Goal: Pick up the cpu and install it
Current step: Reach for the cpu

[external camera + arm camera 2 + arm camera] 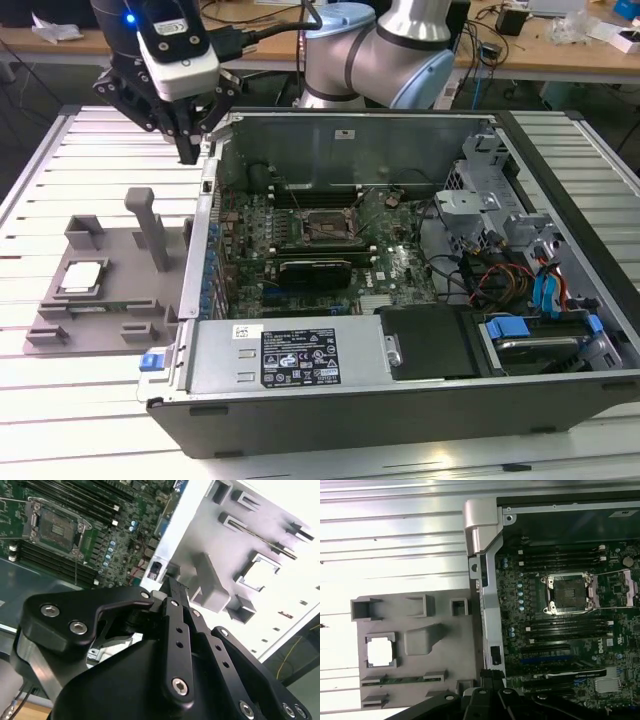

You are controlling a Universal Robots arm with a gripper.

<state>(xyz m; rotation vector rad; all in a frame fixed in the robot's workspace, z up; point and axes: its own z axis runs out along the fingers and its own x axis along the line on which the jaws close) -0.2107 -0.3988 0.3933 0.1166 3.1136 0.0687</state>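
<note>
The cpu [82, 277] is a small square chip with a silvery top, lying flat in a recess of the grey plastic tray [125, 250] at the exterior view's left. Both wrist views show the cpu [380, 652] [260, 572] resting there untouched. My gripper [188, 150] hangs above the slatted table by the computer case's rear corner, beyond the tray and well clear of the chip. Its black fingers [172, 592] meet at the tips, shut on nothing. The motherboard's socket [325, 228] [568, 594] [57, 527] stands open with its metal frame lifted.
The open computer case [300, 355] fills the middle of the table, with its metal side wall [487, 605] between tray and motherboard. A tall grey post [150, 230] rises from the tray. A green memory stick [402, 680] lies in a tray slot. Drive cages and cables [520, 280] crowd the exterior view's right.
</note>
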